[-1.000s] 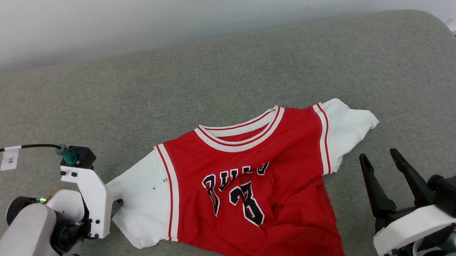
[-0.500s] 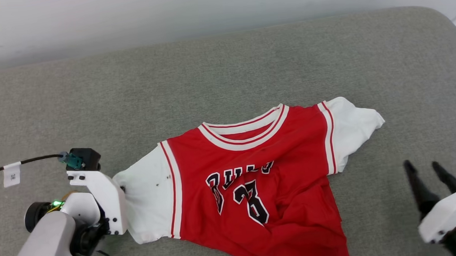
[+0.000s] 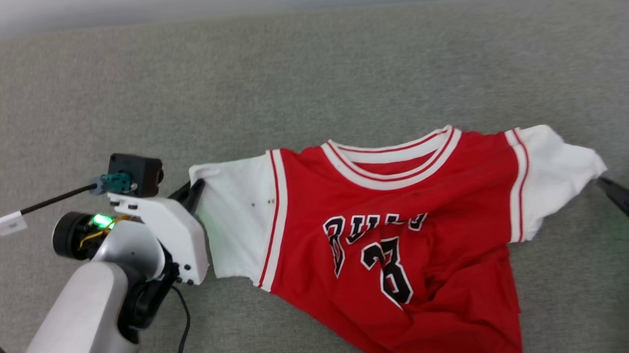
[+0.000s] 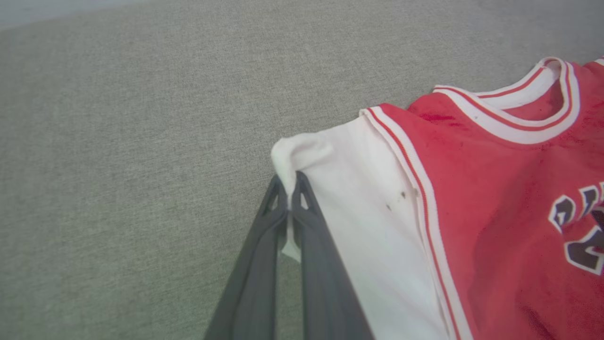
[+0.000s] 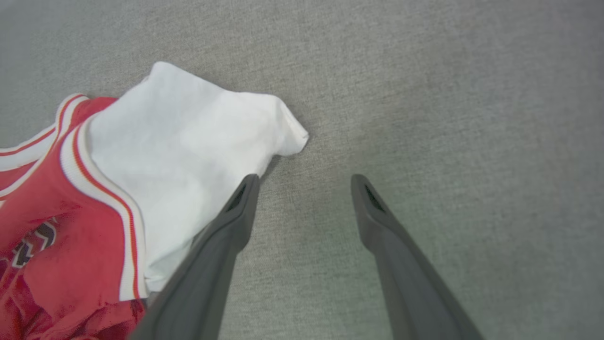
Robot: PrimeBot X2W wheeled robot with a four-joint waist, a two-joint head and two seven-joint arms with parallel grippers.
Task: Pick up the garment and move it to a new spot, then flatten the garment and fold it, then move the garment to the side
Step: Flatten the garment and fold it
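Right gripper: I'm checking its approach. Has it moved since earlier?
Yes. Camera shift aside, the right gripper has moved forward, from short of the shirt's right sleeve to its tip.

Head camera's high up, looking steeply down on the grey padded surface (image 3: 341,64), with most of the garment (image 3: 402,236) in shot. Left wrist camera sits low and tight, sighting along the left gripper (image 4: 289,193) at one white sleeve (image 4: 358,198) and the collar (image 4: 519,108). Right wrist camera, equally close, looks past the right gripper (image 5: 304,182) at the other sleeve (image 5: 188,141). The head camera covers both sleeves too.
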